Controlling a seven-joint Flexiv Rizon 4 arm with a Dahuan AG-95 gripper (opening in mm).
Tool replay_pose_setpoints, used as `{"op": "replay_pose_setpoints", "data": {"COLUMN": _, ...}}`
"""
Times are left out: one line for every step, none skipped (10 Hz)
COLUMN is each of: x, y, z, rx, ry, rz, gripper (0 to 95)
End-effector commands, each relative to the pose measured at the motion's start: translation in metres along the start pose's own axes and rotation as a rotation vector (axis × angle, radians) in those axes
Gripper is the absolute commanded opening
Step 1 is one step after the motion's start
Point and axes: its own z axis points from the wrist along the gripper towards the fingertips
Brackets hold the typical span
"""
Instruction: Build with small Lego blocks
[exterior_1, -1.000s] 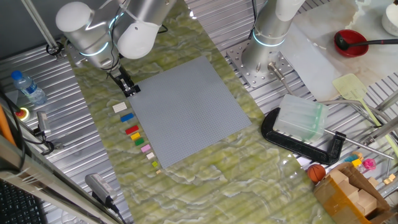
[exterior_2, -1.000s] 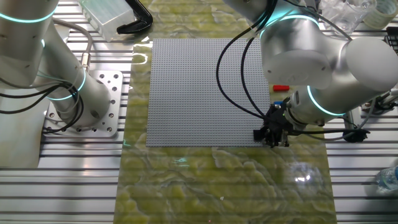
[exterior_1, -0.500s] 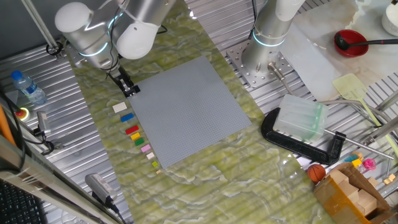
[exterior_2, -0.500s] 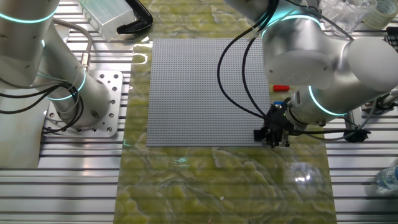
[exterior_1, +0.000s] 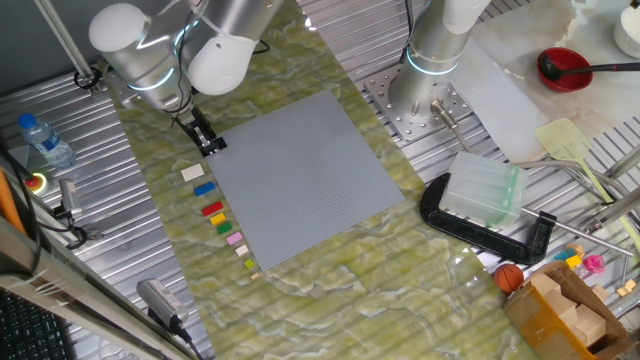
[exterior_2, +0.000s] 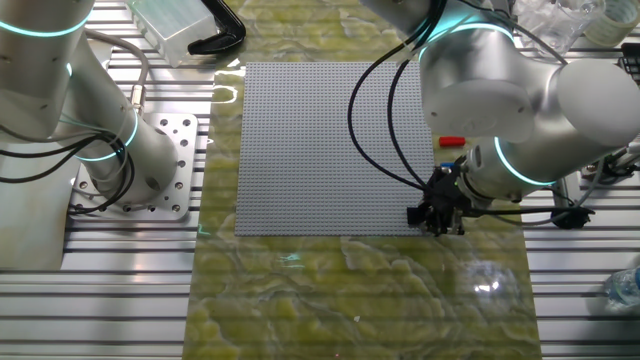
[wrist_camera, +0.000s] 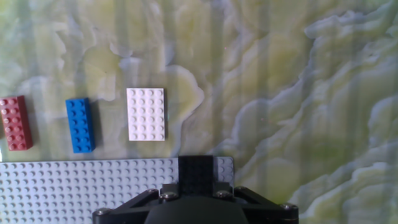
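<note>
Lying in a short row on the green marbled table (exterior_1: 330, 290), just off one edge of the grey baseplate (exterior_1: 300, 175), the small Lego blocks (exterior_1: 218, 215) run white (wrist_camera: 146, 114), blue (wrist_camera: 80, 125), red (wrist_camera: 15, 122), then yellow, green and pink further along. They look light, rigid and smooth-sided, so I judge they would skid or tip if nudged off-centre; a pinch across the two long flat sides, squarely and low, seems the safest hold, with the studs left free on top.

The hand (exterior_1: 207, 141) sits over the corner of the baseplate nearest the white block. A black piece shows at the fingers in the hand view, but I cannot tell whether it is a brick they are pressed on or part of the gripper itself, the fingers merely close together.

The neighbours in the row lie near one another, so fingers coming down on one could brush the next. Well apart are a black clamp (exterior_1: 485, 225) holding a clear box (exterior_1: 483, 192), a black ladle in a red bowl (exterior_1: 565, 68) and a water bottle (exterior_1: 45, 140); none obstructs the row.
</note>
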Motion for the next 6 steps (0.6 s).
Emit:
{"op": "replay_pose_setpoints", "data": {"x": -0.0013, "y": -0.0009, "z": 0.0347, "rx": 0.001, "ry": 0.0, "rz": 0.001, "gripper": 0.0}}
{"op": "replay_pose_setpoints", "data": {"x": -0.0001, "y": -0.0008, "z": 0.0357, "rx": 0.0, "ry": 0.001, "rz": 0.002, "gripper": 0.0}}
{"op": "replay_pose_setpoints", "data": {"x": 0.0016, "y": -0.0007, "z": 0.0368, "rx": 0.0, "ry": 0.001, "rz": 0.001, "gripper": 0.0}}
{"op": "replay_pose_setpoints", "data": {"x": 0.0031, "y": -0.0007, "z": 0.0378, "rx": 0.0, "ry": 0.0, "rz": 0.001, "gripper": 0.0}}
{"op": "replay_pose_setpoints", "data": {"x": 0.0033, "y": -0.0007, "z": 0.0377, "rx": 0.0, "ry": 0.0, "rz": 0.0, "gripper": 0.0}}
{"op": "replay_pose_setpoints", "data": {"x": 0.0033, "y": -0.0007, "z": 0.0377, "rx": 0.0, "ry": -0.001, "rz": 0.0, "gripper": 0.0}}
